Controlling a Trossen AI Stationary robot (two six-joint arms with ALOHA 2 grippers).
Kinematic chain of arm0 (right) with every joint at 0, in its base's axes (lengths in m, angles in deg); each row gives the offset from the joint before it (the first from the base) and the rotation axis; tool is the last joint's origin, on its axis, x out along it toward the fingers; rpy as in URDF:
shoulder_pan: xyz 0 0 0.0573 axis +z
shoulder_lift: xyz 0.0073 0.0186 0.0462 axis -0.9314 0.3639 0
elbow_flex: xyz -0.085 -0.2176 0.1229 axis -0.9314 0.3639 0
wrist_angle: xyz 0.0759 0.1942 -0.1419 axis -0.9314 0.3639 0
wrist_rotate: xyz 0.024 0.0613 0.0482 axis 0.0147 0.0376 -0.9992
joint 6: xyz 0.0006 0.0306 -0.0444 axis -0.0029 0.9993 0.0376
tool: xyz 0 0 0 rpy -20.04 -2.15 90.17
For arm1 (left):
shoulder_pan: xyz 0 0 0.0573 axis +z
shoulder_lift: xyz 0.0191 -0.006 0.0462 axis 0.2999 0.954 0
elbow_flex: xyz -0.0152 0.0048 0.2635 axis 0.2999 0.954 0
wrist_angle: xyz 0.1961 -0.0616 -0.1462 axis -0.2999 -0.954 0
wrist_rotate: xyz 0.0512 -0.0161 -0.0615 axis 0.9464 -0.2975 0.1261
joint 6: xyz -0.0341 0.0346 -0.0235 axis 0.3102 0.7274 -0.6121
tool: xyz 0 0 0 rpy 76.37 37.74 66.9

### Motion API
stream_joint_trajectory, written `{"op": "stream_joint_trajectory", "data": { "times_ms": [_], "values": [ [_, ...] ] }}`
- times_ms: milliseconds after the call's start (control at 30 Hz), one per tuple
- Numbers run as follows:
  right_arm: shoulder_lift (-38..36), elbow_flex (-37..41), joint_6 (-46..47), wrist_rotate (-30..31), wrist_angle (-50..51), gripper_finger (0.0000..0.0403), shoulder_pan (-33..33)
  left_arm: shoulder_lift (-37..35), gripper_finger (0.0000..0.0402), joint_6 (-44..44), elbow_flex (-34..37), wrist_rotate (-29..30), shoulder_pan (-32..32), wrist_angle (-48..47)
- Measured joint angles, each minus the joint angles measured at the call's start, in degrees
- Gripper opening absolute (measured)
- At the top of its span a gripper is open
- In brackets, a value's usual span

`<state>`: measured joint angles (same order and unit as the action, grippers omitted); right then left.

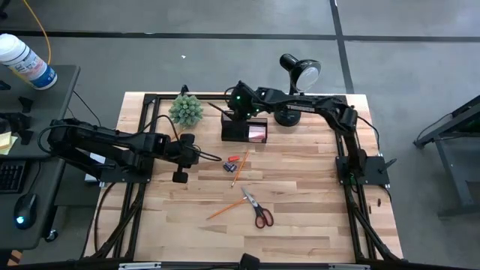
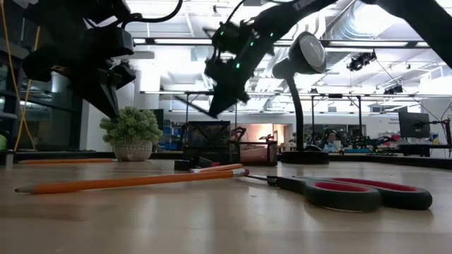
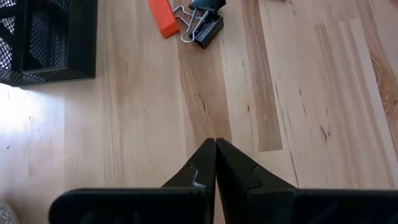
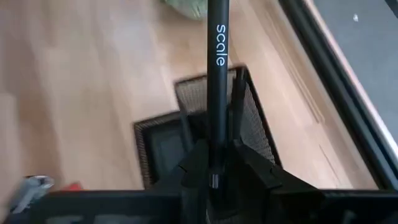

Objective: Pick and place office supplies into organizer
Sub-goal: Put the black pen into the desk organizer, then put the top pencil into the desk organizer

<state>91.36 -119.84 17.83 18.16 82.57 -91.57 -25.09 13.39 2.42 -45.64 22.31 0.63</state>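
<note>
Jaws of right gripper (image 4: 214, 171) clamped on black pen (image 4: 217, 74) above organizer (image 4: 205, 124) near table's back edge; left gripper (image 3: 215, 163) closed, empty. Risk: tilted pen striking mesh rim, falling outside.

We see a grey concrete floor (image 1: 225, 19) crossed by dark lines around the pale wooden worktop (image 1: 300, 217). A side desk (image 1: 37, 112) carries a white bottle (image 1: 26, 61), a keyboard (image 1: 9, 176) and a mouse (image 1: 25, 210). Beyond, a bright workshop with ceiling ducts (image 2: 353, 28) and strip lights (image 2: 176, 41).
</note>
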Motion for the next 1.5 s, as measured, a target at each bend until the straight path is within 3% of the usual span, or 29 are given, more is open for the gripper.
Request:
{"op": "stream_joint_trajectory", "data": {
  "times_ms": [200,467,700,867,1033,1267,1500],
  "values": [
    [1.67,0.02,0.8,0.5,0.74,0.0047,-2.08,0.0,0.0001,-0.27,0.0,-0.33,-0.01,-0.06],
    [1.67,0.0,1.33,-3.02,2.36,0.0091,-2.96,0.0,0.0001,-0.22,0.0,-0.17,-0.01,-0.09],
    [1.67,-0.02,1.25,-3.13,2.76,0.0105,-2.08,0.0,0.0001,-0.18,0.0,0.44,0.0,-0.08],
    [1.74,-4.88,-0.21,-4.33,7.32,0.0102,-1.75,0.0,0.0001,-0.18,0.0,0.44,-0.01,-0.09],
    [1.74,-16.54,-6.23,-4.67,17.62,0.0092,-1.24,0.0,0.0001,1.48,0.0,0.44,0.0,-0.09],
    [1.48,-32.84,-6.88,-8.19,35.79,0.0087,-0.58,0.0,0.0001,3.77,0.0,0.38,0.01,-0.09],
    [1.39,-33.76,-6.58,-14.67,50.95,0.0087,3.53,0.0,0.0001,7.04,0.0,-2.72,-0.01,-0.04]
  ]
}}
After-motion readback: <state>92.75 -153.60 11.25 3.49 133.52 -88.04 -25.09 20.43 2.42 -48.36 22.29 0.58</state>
